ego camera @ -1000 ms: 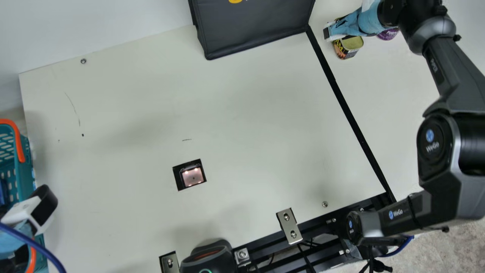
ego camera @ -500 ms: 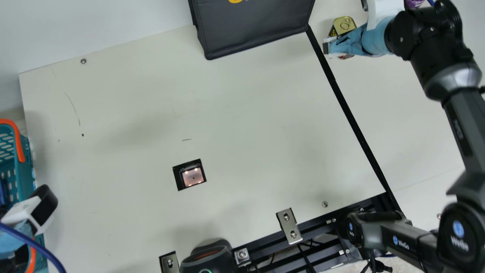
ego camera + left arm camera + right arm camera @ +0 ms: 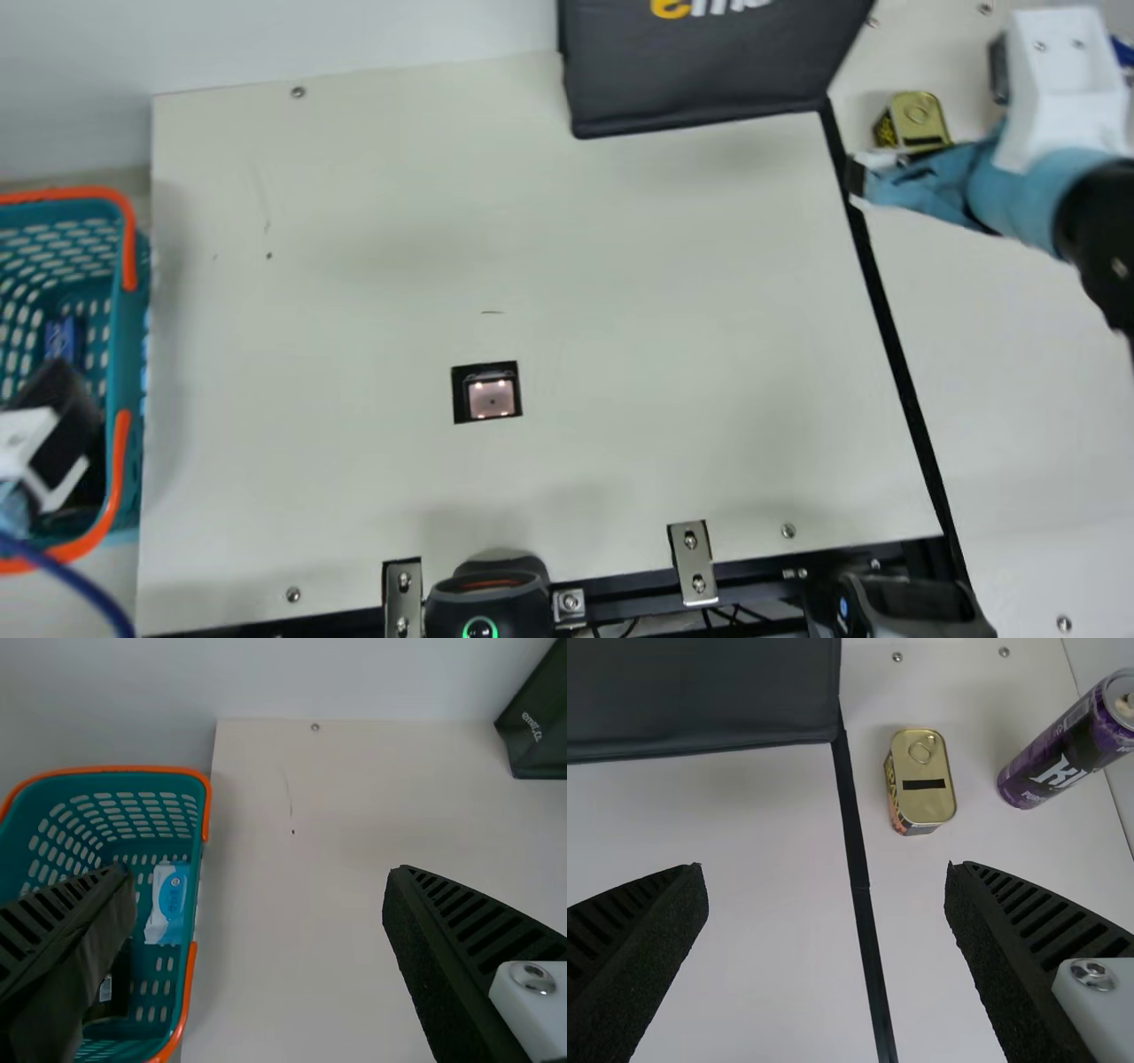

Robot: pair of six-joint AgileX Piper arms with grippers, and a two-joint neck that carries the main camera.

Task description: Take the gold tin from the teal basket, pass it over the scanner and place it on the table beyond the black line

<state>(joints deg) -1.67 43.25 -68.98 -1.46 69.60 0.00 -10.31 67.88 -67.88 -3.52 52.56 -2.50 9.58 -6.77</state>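
Observation:
The right gripper (image 3: 858, 177) is over the black line (image 3: 886, 328) in the main view, just in front of the gold tin (image 3: 917, 120). In the right wrist view the right gripper (image 3: 826, 904) is wide open and holds nothing; the gold tin (image 3: 922, 784) stands upright on the table beyond the black line (image 3: 859, 877), apart from the fingers. At the main view's left edge, the left gripper (image 3: 53, 443) hangs over the teal basket (image 3: 133, 354). The left wrist view has the left gripper (image 3: 252, 904) open and empty, beside and above the teal basket (image 3: 199, 868).
A purple can (image 3: 1063, 749) stands near the gold tin, and a black bag (image 3: 709, 71) sits at the table's back. The scanner window (image 3: 487, 392) lies in the tabletop. Inside the basket are a blue-and-white packet (image 3: 168, 902) and a dark item (image 3: 111, 988).
The camera on the neck has turned. My right arm has drawn back toward the near right, leaving the gold tin uncovered behind its gripper. The left arm has moved left, further over the basket.

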